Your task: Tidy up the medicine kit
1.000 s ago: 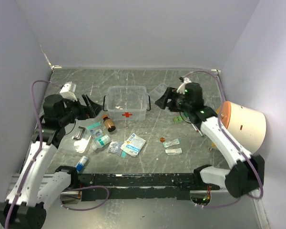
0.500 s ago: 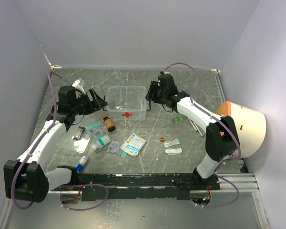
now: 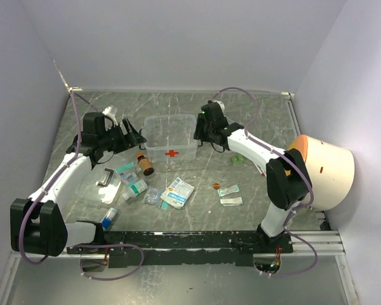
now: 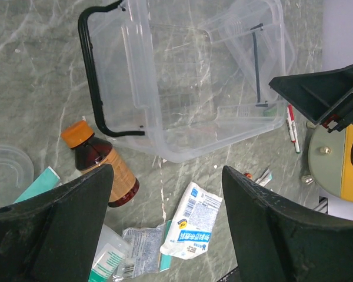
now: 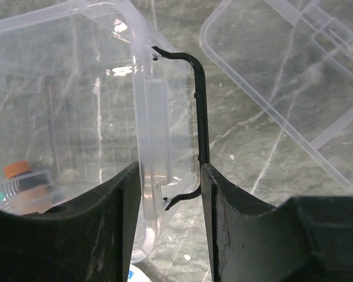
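The medicine kit (image 3: 170, 136) is a clear open box with a red cross and black side handles, standing at the table's middle back. My right gripper (image 3: 200, 132) sits on its right end. In the right wrist view my right gripper (image 5: 167, 170) has its fingers closed around the kit's (image 5: 76, 88) side wall and black handle (image 5: 199, 106). My left gripper (image 3: 131, 136) is open and empty, hovering just left of the kit. In the left wrist view my left gripper (image 4: 165, 182) is wide open above the kit (image 4: 182, 88) and a brown bottle (image 4: 100, 167).
In front of the kit lie the brown bottle (image 3: 145, 164), a white sachet (image 3: 178, 192), small packets (image 3: 229, 190) and a blue-capped tube (image 3: 108, 218). A clear lid with a black handle (image 3: 105, 179) lies left. A flat clear tray (image 3: 214, 121) lies behind the right gripper. A large cream cylinder (image 3: 324, 165) stands right.
Both arms have swung in towards the kit. My right gripper moved left from beside the tray onto the kit's right handle; my left gripper moved right, closer to the left handle.
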`<state>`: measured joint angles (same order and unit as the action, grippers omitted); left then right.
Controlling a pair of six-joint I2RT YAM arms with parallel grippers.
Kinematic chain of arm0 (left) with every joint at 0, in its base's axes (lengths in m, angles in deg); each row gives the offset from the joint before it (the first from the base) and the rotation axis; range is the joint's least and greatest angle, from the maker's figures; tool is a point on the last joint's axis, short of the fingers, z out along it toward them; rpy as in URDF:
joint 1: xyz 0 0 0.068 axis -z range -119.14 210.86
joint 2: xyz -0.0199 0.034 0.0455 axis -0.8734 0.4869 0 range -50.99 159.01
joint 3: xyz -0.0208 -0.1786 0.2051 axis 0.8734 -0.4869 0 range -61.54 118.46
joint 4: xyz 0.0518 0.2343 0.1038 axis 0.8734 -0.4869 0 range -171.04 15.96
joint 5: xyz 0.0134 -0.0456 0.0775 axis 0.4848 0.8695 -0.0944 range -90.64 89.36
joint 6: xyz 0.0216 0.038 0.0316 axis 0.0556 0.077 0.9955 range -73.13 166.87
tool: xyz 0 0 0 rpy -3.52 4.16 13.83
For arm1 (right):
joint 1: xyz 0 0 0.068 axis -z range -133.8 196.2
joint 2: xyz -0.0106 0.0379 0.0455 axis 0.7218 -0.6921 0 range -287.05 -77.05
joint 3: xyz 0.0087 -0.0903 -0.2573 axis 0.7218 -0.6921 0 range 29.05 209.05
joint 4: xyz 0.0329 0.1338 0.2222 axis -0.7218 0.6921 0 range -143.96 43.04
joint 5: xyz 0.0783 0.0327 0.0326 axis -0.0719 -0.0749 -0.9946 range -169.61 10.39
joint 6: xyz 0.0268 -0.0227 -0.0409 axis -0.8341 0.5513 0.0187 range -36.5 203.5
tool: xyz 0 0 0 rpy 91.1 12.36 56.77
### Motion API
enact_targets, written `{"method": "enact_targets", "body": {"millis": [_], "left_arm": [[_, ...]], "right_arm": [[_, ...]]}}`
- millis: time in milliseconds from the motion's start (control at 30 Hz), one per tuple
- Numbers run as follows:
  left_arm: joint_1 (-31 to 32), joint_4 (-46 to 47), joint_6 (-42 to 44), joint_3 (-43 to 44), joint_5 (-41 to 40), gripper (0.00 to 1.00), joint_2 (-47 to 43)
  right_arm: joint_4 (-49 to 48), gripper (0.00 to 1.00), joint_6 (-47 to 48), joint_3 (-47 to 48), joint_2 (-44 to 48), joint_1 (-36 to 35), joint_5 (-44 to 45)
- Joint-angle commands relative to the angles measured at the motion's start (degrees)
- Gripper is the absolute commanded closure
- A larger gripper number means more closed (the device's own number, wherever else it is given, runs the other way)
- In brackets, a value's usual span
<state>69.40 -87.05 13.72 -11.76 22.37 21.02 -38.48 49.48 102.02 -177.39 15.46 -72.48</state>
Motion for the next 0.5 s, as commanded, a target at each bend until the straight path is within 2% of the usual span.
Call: {"method": "enact_targets", "body": {"millis": [0,300,467], "left_arm": [[0.4,-0.8,1.8,1.8,3.0,0.15,1.2],[0.8,1.9,-0.3,1.2,8.5,0.19,4.9],[1.1,-0.6,0.4,1.7,4.8,0.19,4.7]], "right_arm": [[4.2,0.57,-1.3,-1.6,1.9,-0.6,8.4],[6.9,0.60,-6.7,-8.7,9.3,-1.0,16.5],[7.5,0.57,-6.9,-11.4,14.2,-1.1,18.0]]}}
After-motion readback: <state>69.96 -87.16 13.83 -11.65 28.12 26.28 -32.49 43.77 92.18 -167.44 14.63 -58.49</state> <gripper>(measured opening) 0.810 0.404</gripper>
